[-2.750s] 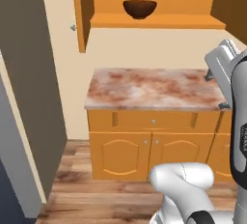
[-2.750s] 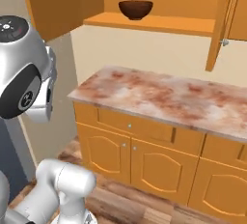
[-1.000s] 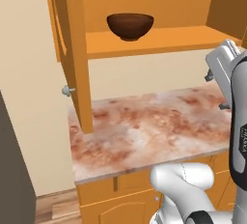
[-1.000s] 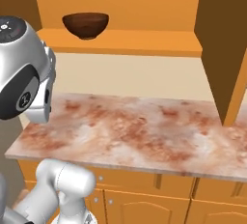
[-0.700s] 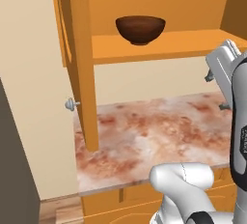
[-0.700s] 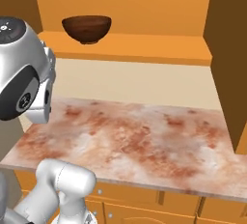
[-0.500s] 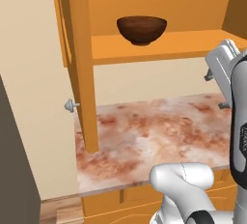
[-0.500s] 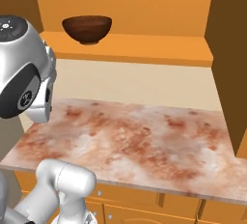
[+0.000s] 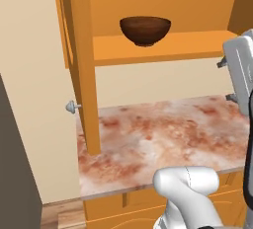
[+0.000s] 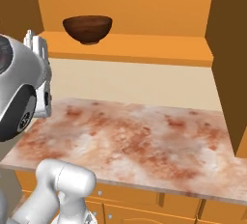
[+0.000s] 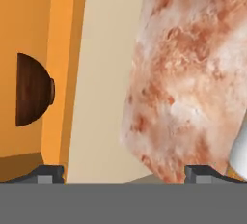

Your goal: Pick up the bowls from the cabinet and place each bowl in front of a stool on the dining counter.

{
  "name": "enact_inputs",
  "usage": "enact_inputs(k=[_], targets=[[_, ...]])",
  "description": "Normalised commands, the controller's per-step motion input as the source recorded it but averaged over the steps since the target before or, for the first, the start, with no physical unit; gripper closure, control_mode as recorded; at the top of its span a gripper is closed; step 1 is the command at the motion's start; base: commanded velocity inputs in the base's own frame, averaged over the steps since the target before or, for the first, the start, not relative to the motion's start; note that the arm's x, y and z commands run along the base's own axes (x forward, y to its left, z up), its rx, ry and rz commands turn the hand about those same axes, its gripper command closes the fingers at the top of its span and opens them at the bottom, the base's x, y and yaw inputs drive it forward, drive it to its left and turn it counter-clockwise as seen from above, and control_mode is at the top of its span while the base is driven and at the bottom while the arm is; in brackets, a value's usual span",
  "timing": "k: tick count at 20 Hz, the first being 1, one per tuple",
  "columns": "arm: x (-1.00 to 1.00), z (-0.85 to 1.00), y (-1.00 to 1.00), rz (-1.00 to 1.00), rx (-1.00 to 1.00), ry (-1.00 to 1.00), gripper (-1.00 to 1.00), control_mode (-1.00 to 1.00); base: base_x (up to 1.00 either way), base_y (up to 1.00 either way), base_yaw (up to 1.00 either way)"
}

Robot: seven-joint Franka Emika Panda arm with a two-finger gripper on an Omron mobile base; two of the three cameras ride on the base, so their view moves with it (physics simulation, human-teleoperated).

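From my station I saw the dark brown wood-grained bowl sitting upright on the shelf of the open wall cabinet, toward the shelf's left end. Below it ran a wall counter with a mottled reddish marble top, nothing resting on it. An open cabinet door hung edge-on at the left of the left base view, its small metal knob pointing outward.

In the hand view the camera was rolled sideways, so the bowl appeared on its side at the left edge, against the orange shelf. The gripper had its two dark fingertips spread wide at the bottom corners, with nothing between them. The bowl lay well apart from both tips, ahead of the one at the left rather than centred in the gap, and touched neither.
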Motion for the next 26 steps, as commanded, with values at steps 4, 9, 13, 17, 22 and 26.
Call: enact_inputs(k=[4, 9, 13, 17, 22, 26], targets=[[0.13, 0.60, 0.00, 0.02, 0.10, -0.37, -1.00, -1.00, 0.00, 0.00, 0.00], [0.42, 0.39, 0.00, 0.02, 0.09, -0.17, -1.00, -1.00, 0.00, 0.00, 0.00], [0.66, 0.18, 0.00, 0.06, 0.08, 0.00, -1.00, -1.00, 0.00, 0.00, 0.00], [0.61, 0.20, 0.00, 0.07, 0.07, 0.01, -1.00, -1.00, 0.00, 0.00, 0.00], [0.58, 0.23, 0.00, 0.06, 0.03, 0.02, -1.00, -1.00, 0.00, 0.00, 0.00], [0.53, 0.08, 0.09, 0.04, 0.00, 0.14, -1.00, -1.00, 0.00, 0.00, 0.00]])
